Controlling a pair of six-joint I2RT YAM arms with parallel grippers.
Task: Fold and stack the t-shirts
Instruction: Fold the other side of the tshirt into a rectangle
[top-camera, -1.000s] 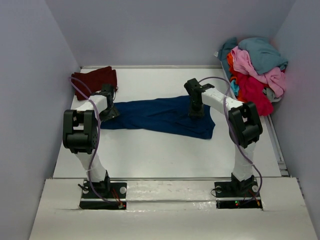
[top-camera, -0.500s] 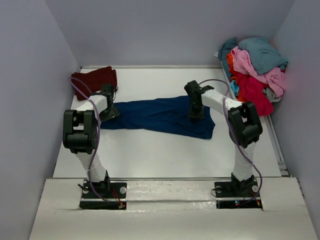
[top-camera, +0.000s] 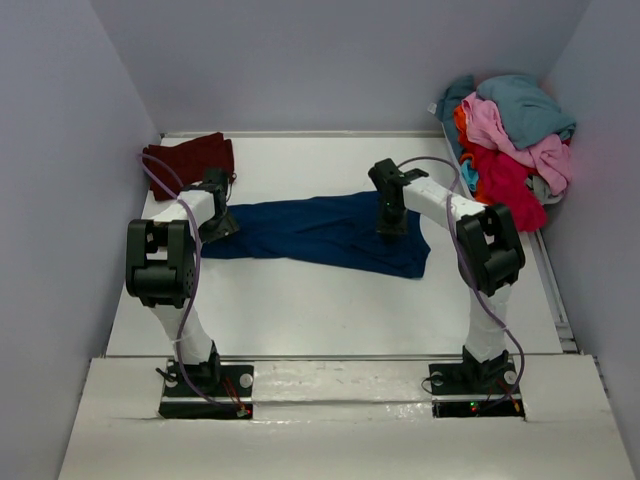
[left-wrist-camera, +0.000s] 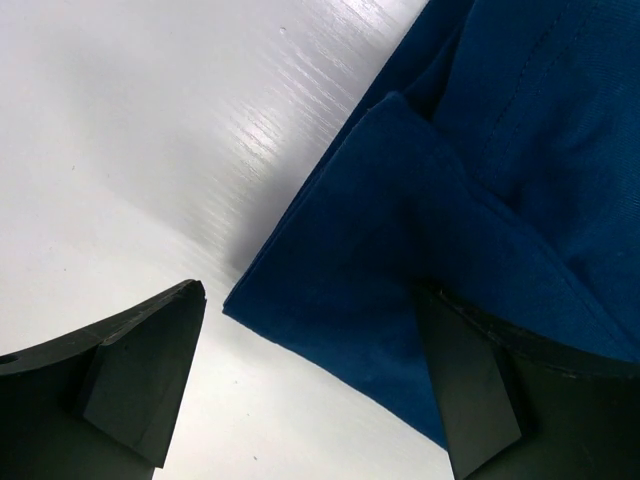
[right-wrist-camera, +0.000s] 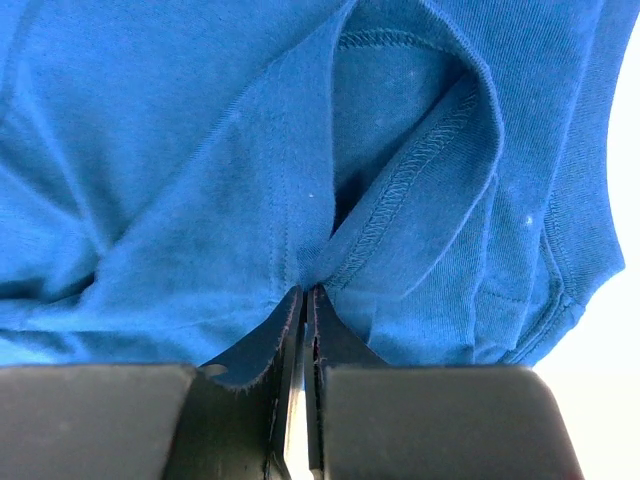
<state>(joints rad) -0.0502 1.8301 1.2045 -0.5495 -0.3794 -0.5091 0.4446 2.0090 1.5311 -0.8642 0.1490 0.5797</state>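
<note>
A navy blue t-shirt (top-camera: 320, 232) lies stretched out, crumpled, across the middle of the table. My left gripper (top-camera: 218, 228) is at its left end, low on the table and open. In the left wrist view (left-wrist-camera: 310, 390) the shirt's corner (left-wrist-camera: 400, 260) lies between the jaws, against the right finger (left-wrist-camera: 480, 390). My right gripper (top-camera: 392, 222) is on the shirt's right part. In the right wrist view it (right-wrist-camera: 305, 300) is shut on a pinched fold of the blue cloth (right-wrist-camera: 380, 150) near a stitched hem. A dark maroon t-shirt (top-camera: 188, 155) lies folded at the back left.
A heap of teal, pink, red and orange t-shirts (top-camera: 510, 130) is piled at the back right corner. Grey walls close in the table (top-camera: 300, 300) on the left, back and right. A raised rail (top-camera: 555, 290) runs along the right edge.
</note>
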